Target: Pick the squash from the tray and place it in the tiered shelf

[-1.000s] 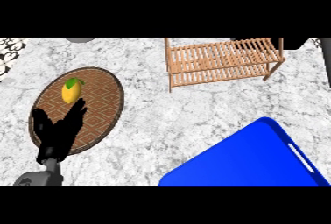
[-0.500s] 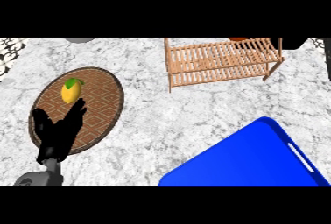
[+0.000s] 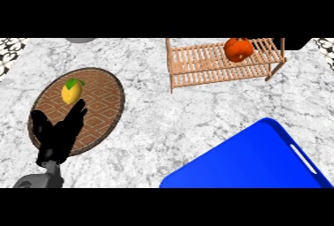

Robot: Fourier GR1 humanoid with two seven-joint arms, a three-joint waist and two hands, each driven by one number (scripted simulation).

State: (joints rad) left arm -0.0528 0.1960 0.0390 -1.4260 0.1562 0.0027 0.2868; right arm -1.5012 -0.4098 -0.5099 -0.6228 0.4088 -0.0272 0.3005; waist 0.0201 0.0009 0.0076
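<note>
A yellow squash with a green stem end lies on the upper left of the oval brown woven tray. My left hand is open over the tray's lower half. Its straight fingers point up at the squash and end just short of it, not touching. The wooden tiered shelf stands at the upper right. A round orange item sits on the shelf's top tier. My right hand does not show.
A large blue slab with a white slot fills the lower right corner. A grey round object is cut off by the top edge. Bare marble counter lies between tray and shelf.
The round orange item now sits on the shelf; before, only a sliver of it showed at the top edge. My left hand, the squash and the tray have not moved.
</note>
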